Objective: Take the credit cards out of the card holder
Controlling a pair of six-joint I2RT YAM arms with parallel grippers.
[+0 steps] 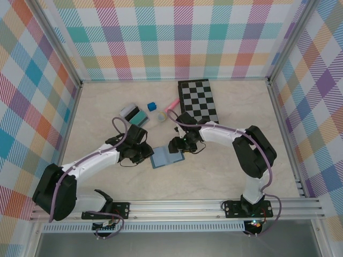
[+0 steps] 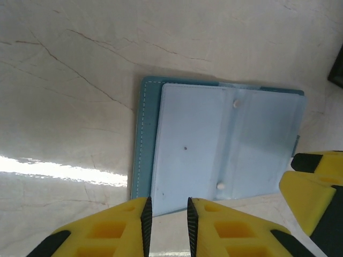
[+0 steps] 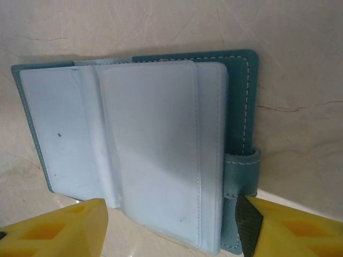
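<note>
**Card holder.** The card holder lies open and flat on the bench, near the middle, between the two arms. Its pale blue inner sleeves face up and its darker teal cover shows around their edges.

**Left fingers.** The left fingers stand at the holder's left side in the top view. In the left wrist view they are parted by a narrow gap and grasp nothing. The holder's near edge lies just at their tips, in line with the gap.

**Right fingers.** The right fingers stand at the holder's far right corner in the top view. In the right wrist view they are spread wide and released. The holder lies ahead of them, spanning the gap between the tips. Its closing strap sits just beside the right-hand tip; contact cannot be told.

**Other items.** A chessboard lies at the far side, well apart from the holder.
</note>
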